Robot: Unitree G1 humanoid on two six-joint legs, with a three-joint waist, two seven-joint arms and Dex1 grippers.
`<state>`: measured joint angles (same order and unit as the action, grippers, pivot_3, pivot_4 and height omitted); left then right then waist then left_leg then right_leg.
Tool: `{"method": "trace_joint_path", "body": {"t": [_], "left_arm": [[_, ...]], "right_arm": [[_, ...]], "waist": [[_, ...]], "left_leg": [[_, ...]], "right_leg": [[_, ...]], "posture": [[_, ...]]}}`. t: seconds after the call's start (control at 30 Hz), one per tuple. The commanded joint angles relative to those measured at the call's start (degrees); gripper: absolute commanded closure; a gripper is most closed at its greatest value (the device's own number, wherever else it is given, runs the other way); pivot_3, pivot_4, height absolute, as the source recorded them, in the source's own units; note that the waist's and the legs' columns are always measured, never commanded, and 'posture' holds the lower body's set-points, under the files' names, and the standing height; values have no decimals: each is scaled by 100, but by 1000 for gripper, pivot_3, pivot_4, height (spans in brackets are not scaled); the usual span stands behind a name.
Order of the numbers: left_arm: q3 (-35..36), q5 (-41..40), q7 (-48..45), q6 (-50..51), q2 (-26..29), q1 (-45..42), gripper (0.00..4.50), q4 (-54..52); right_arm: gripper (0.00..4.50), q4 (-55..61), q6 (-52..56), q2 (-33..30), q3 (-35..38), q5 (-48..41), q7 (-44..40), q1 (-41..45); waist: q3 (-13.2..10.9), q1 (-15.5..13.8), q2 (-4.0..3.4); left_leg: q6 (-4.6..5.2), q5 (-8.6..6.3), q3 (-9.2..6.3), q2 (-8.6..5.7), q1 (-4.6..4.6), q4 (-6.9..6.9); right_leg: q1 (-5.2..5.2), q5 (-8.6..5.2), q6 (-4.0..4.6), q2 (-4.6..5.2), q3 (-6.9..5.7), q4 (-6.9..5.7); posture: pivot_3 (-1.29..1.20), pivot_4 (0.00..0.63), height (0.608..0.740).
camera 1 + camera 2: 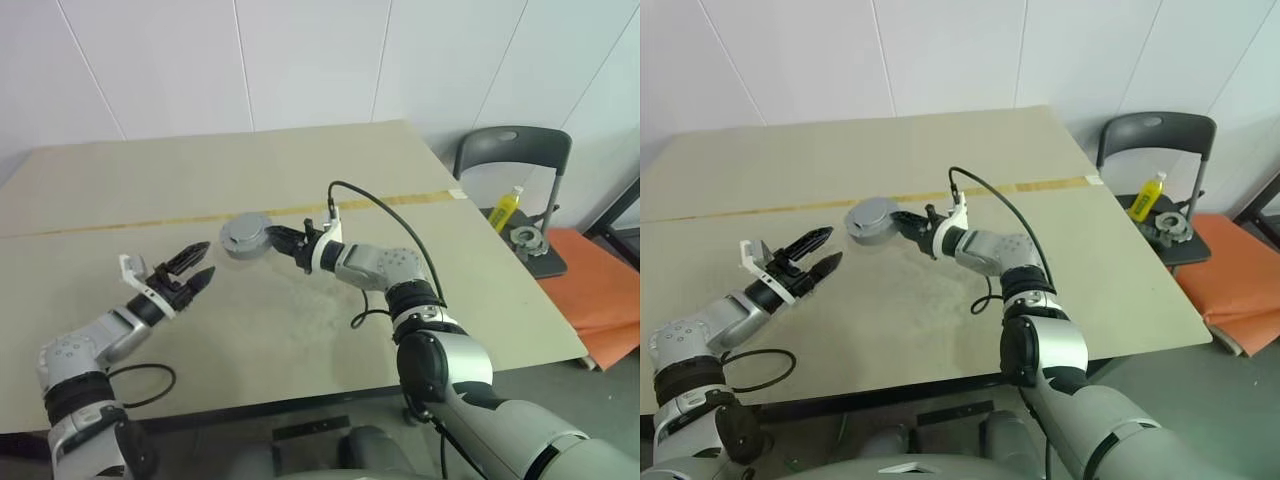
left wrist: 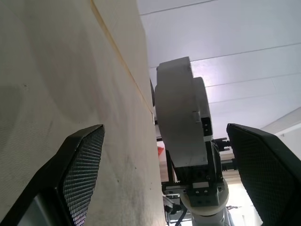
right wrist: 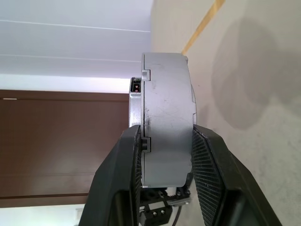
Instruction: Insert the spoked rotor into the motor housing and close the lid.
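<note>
Left gripper (image 1: 192, 270) gapes empty; the closed motor housing (image 1: 244, 236) sits just beyond, edge-on, pinched by right gripper (image 1: 276, 238).

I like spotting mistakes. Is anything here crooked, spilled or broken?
Nothing stands out. The right gripper holds the closed round motor above the table, lid seated evenly in the right wrist view. The left gripper is open beside it. No spills or breaks.
</note>
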<state>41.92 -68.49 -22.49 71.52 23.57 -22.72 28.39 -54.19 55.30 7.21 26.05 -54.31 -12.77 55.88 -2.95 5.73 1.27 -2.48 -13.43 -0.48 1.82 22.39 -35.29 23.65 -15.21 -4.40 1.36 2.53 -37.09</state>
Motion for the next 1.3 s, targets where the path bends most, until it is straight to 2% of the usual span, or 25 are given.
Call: {"method": "trace_joint_path", "body": {"t": [0.03,0.43,0.73,0.93,1.03,1.2,1.3], "left_arm": [[137,-249,48,122,37,-163,64,39],[163,-502,92,-22,-240,-388,64,-71],[-198,-311,111,-9,-455,-519,64,6],[-314,-102,70,-414,-532,-717,64,150],[-323,99,103,-805,-577,-785,653,252],[-403,164,-75,-866,-560,-723,2285,220],[-376,147,-80,-797,-524,-693,2330,278]], "right_arm": [[3325,367,-10,921,71,-289,-214,110],[3325,347,-70,916,20,-273,-188,92],[3325,323,-105,897,2,-267,-182,116],[3325,337,-98,908,-9,-272,-186,104],[3325,341,-93,909,-18,-272,-191,97],[3325,332,-96,892,-30,-262,-187,100],[3325,323,-88,882,-47,-249,-190,105]], "waist": [[0,5,0],[0,-11,1],[1,-11,1],[1,-11,1],[1,-15,2],[1,-15,2],[1,-15,2]], "left_leg": [[0,0,1,0,0,0],[-1,0,1,-2,1,-1],[-1,0,1,-3,1,-3],[-1,0,1,-4,1,-4],[-1,0,1,-4,1,-4],[-1,0,1,-4,2,-4],[-1,0,1,-4,2,-5]], "right_leg": [[0,0,0,0,0,0],[0,0,0,4,0,0],[0,1,0,4,0,-2],[-1,1,0,3,1,-3],[-1,1,0,3,1,-3],[0,1,0,3,1,-3],[-1,1,0,3,1,-3]], "posture": [[0,0,740],[0,0,740],[0,0,740],[0,0,740],[0,0,740],[0,0,740],[0,0,740]]}}
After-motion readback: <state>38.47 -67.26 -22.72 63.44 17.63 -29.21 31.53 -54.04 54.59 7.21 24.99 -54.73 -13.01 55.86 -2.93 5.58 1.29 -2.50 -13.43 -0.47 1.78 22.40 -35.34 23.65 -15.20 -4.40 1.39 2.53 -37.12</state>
